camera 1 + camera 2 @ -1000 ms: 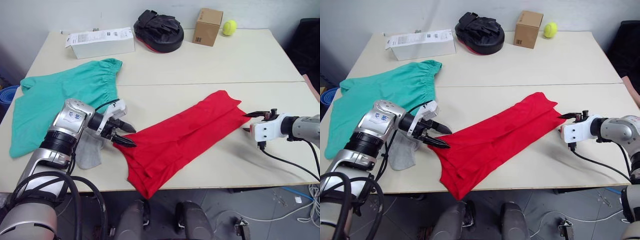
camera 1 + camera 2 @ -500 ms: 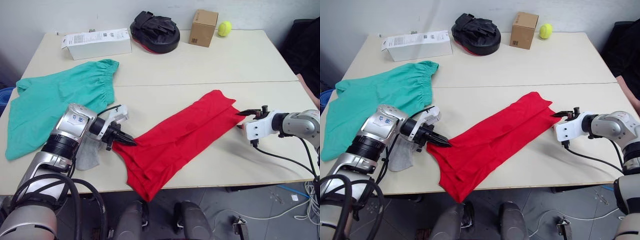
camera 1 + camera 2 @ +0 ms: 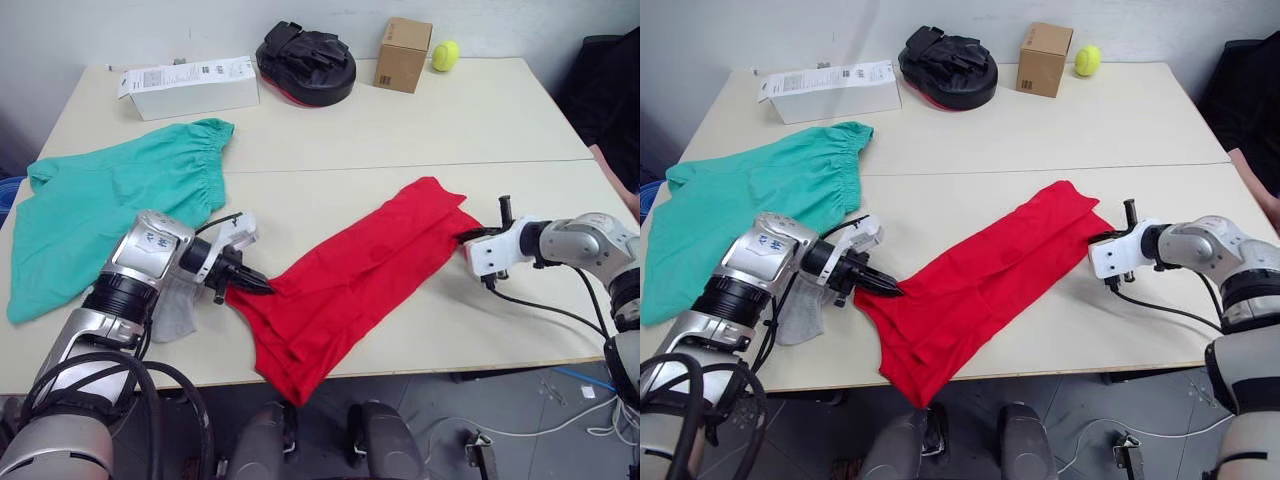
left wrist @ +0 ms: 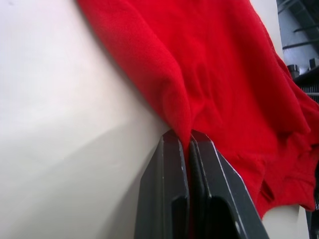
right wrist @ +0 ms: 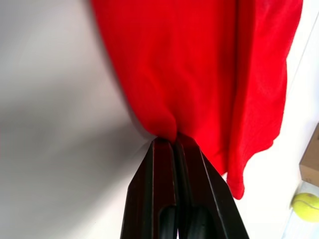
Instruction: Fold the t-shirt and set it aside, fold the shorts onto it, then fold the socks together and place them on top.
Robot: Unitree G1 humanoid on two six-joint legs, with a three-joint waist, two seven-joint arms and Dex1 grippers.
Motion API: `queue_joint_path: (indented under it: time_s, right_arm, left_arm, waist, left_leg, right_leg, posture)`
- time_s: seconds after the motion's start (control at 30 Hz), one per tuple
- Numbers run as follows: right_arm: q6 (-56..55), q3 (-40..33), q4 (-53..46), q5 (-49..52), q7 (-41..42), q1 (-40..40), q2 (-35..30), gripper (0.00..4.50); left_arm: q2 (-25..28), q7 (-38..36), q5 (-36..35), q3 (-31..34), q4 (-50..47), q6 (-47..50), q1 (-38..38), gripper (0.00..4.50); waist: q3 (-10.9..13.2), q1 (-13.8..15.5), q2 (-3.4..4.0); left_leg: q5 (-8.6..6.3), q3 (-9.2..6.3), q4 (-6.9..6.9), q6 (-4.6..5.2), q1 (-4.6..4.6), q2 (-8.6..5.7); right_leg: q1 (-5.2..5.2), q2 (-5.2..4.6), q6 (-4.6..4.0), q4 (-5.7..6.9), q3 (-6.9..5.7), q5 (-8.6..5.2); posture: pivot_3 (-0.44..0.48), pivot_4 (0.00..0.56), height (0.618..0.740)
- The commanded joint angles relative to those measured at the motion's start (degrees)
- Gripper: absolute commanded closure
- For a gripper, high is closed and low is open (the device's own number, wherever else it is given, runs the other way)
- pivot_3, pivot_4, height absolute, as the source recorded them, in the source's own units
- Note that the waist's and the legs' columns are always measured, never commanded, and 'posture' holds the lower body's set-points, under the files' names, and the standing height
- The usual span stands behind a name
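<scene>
The red t-shirt [image 3: 360,275] lies folded lengthwise, stretched diagonally across the front of the table [image 3: 400,140]. My left gripper [image 3: 262,287] is shut on its near-left edge, red cloth pinched between the black fingers [image 4: 172,189]. At the shirt's far-right end my right gripper [image 3: 466,238] is shut on the cloth, a fold caught between its fingers [image 5: 162,174]. The teal-green shorts [image 3: 110,205] lie spread at the left. A grey sock [image 3: 175,305] sits under my left forearm, partly hidden.
Along the table's back edge stand a white box [image 3: 190,85], a black padded mitt [image 3: 305,60], a cardboard box [image 3: 403,53] and a yellow-green tennis ball [image 3: 444,55]. A cable [image 3: 545,310] loops from my right wrist back to my right arm.
Both grippers have shut on the t-shirt: the left on its near-left edge, the right moved left onto the far-right end. The head view has shifted slightly.
</scene>
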Motion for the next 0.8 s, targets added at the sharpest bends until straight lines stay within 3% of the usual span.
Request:
queue_joint_path:
  time_s: [0.03,0.43,0.8]
  right_arm:
    - [1.72,1.62,1.15,-2.17,-3.0,-2.97,1.21,4.47]
    - [3.29,6.75,4.54,-6.65,-5.36,-9.23,6.99,4.47]
    - [4.07,9.89,6.29,-8.5,-4.52,-11.69,8.54,4.47]
  left_arm:
    - [0.67,2.61,-2.82,2.46,-8.25,4.7,3.5,4.5]
    - [-4.05,18.89,-10.16,6.84,-30.89,19.95,15.89,4.5]
    - [-6.7,30.0,-15.55,9.35,-39.38,26.46,22.54,4.5]
  waist:
    - [0.0,-0.01,0.0]
    - [0.01,0.31,0.02]
    - [0.0,0.22,0.03]
  left_leg:
    - [0.0,0.0,-0.04,0.0,-0.01,0.0]
    - [0.01,-0.14,-0.04,-0.01,-0.03,-0.04]
    - [0.03,-0.18,-0.07,-0.05,0.0,-0.04]
  right_leg:
    - [-0.01,0.0,0.0,0.0,0.0,0.0]
    - [0.05,-0.03,0.0,-0.05,-0.01,0.0]
    - [0.09,-0.03,0.0,-0.08,-0.02,0.0]
  posture:
    - [0.0,0.15,0.74]
    - [0.0,0.15,0.74]
    - [0.0,0.15,0.74]
